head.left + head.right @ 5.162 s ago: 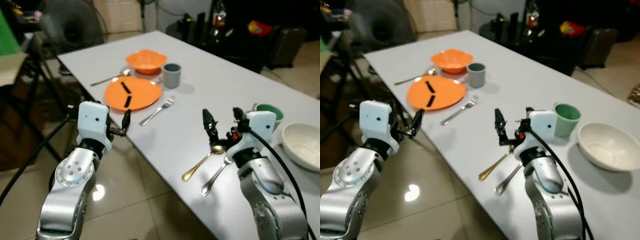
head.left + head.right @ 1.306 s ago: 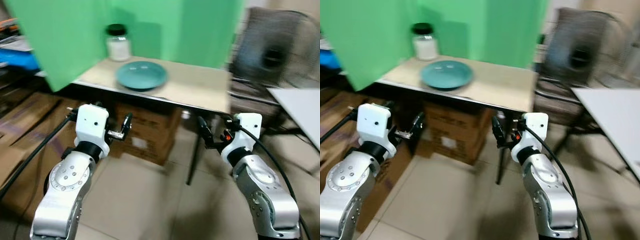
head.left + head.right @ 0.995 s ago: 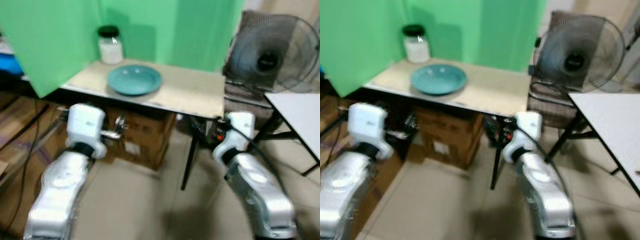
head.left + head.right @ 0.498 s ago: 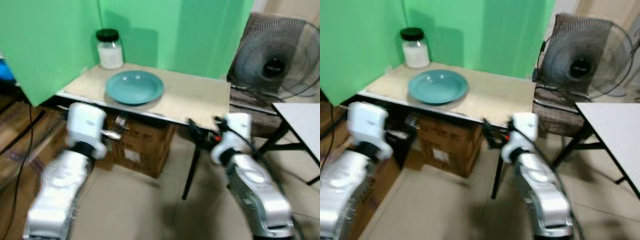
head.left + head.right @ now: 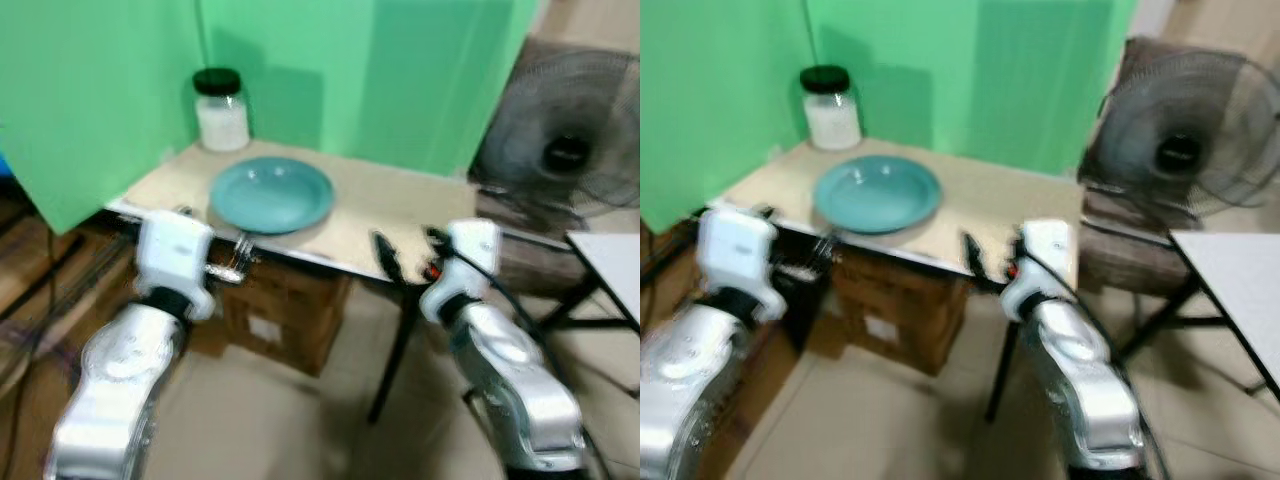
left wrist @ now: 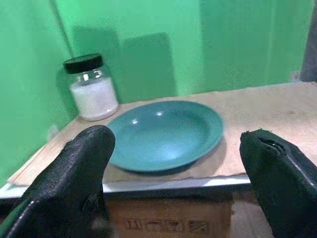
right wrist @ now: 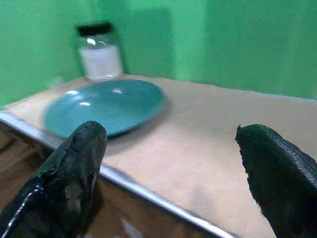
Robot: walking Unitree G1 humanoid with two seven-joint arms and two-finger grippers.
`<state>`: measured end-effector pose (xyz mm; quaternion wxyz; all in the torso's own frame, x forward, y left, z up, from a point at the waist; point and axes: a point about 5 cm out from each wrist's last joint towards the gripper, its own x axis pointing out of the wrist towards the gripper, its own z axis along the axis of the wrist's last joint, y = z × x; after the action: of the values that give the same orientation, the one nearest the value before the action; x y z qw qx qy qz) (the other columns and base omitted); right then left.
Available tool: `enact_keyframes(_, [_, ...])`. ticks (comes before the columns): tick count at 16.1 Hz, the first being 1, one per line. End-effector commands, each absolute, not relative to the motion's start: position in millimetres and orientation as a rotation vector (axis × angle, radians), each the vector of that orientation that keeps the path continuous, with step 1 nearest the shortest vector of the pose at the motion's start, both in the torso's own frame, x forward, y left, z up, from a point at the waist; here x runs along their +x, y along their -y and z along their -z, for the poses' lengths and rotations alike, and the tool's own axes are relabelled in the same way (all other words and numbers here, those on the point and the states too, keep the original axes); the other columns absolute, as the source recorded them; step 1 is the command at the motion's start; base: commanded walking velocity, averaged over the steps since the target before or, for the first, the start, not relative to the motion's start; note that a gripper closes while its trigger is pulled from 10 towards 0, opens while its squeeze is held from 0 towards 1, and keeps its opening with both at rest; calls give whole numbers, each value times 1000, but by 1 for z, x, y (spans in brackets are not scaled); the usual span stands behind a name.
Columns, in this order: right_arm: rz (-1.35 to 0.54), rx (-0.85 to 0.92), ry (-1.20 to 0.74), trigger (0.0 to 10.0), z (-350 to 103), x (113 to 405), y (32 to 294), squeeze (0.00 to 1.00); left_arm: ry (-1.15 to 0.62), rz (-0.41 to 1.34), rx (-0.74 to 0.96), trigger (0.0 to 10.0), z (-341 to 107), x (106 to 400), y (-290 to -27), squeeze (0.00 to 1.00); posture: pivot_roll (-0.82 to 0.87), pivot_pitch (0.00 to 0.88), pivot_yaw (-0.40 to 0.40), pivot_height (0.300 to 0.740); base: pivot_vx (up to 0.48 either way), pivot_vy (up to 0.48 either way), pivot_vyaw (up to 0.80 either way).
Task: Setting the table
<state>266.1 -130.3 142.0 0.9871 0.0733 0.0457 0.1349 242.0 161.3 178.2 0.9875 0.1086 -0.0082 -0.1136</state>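
A teal plate (image 5: 271,194) lies on a small beige side table (image 5: 400,215) in front of a green backdrop. My left gripper (image 5: 215,262) is open, raised at the table's front edge just short of the plate (image 6: 166,133), which shows between its fingers. My right gripper (image 5: 410,262) is open too, at the front edge to the right of the plate (image 7: 105,105). Neither holds anything. The head views are slightly blurred.
A glass jar (image 5: 221,110) with a black lid and white contents stands behind the plate in the corner. Cardboard boxes (image 5: 280,310) sit under the side table. A standing fan (image 5: 570,150) is at the right, and a white table's corner (image 5: 610,260) shows in front of it.
The view has swung from the white dining table to the side table and drawn closer; the plate now looms larger. Both grippers stay open and empty.
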Motion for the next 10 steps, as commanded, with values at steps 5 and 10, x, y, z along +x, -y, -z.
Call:
enact_keyframes(5, [-320, 90, -70, 10000, -145, 267, 119, 0, 26, 202, 236, 10000, -182, 242, -167, 0, 37, 4, -31, 740, 356, 0, 0])
enact_keyframes(10, [-310, 89, -75, 10000, -144, 268, 120, 0, 25, 203, 237, 10000, -182, 242, -167, 0, 37, 7, -30, 740, 356, 0, 90])
